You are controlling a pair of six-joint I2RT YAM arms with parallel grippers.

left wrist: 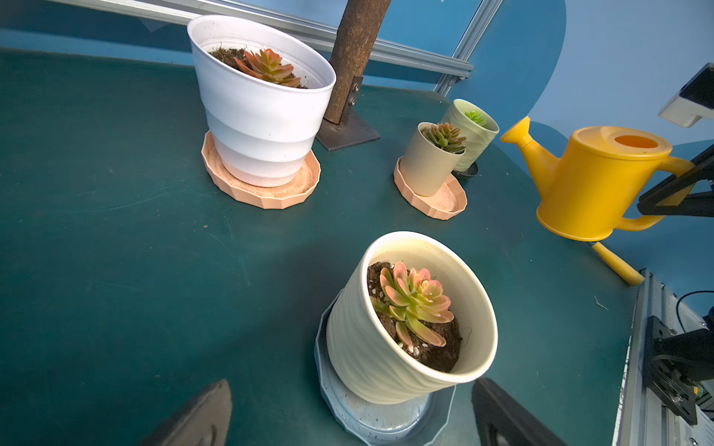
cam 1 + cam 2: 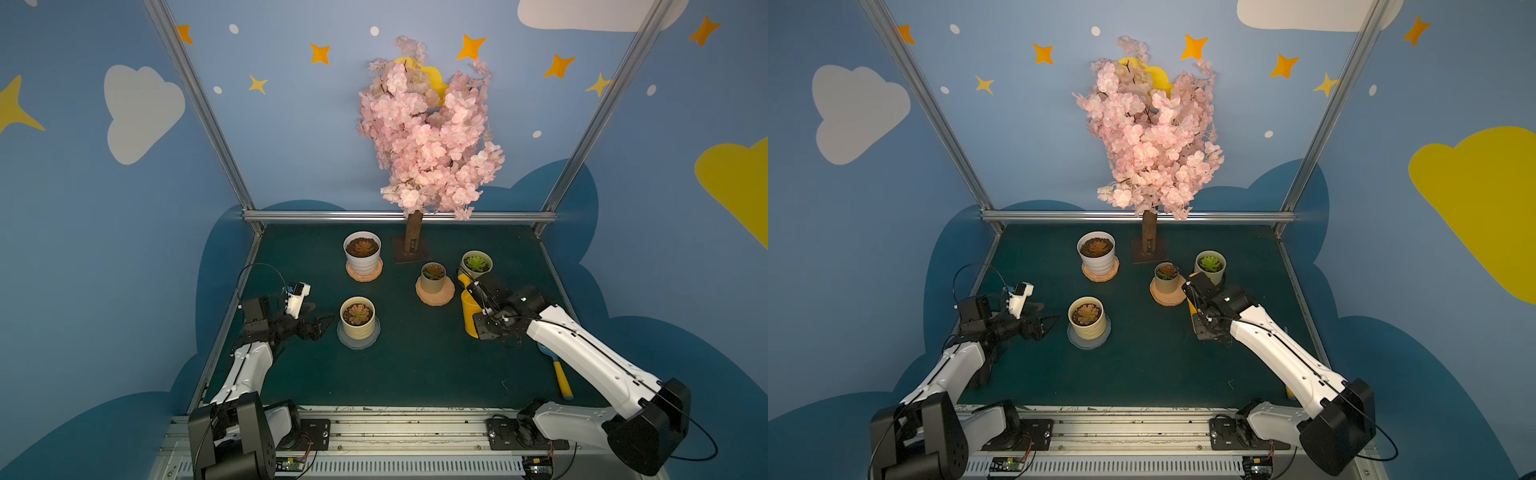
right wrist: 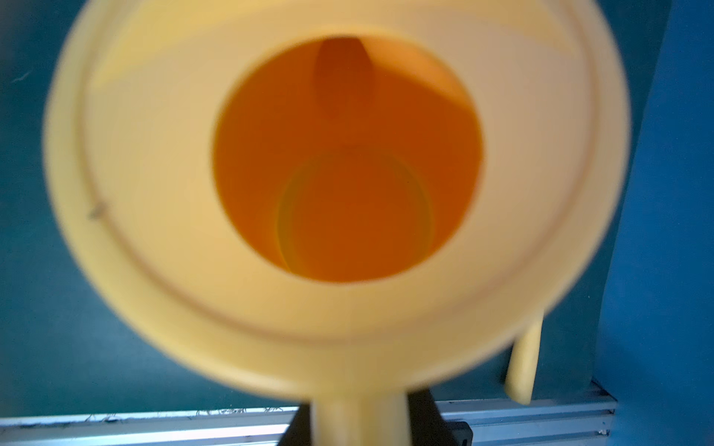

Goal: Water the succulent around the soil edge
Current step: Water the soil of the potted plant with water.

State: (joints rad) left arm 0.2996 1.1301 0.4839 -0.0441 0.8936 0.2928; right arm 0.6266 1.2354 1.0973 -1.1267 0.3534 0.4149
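Several potted succulents stand on the green table: a pink one in a cream ribbed pot [image 2: 357, 314] [image 1: 415, 305], one in a white pot [image 2: 362, 248], one in a small beige pot [image 2: 433, 272], and a green one in a pale green pot [image 2: 476, 263]. My right gripper [image 2: 484, 308] [image 3: 359, 424] is shut on the handle of a yellow watering can [image 2: 469, 312] [image 1: 595, 181]. The can is upright, off the table, its spout [image 2: 463, 279] beside the pale green pot. My left gripper [image 2: 322, 326] [image 1: 351, 421] is open, just left of the cream pot.
A pink blossom tree on a brown trunk [image 2: 413, 237] with a metal foot stands at the back centre. A yellow-handled trowel [image 2: 563, 380] lies under my right arm near the front right. Pots sit on saucers [image 2: 435, 296]. A metal rail [image 2: 399, 215] edges the back.
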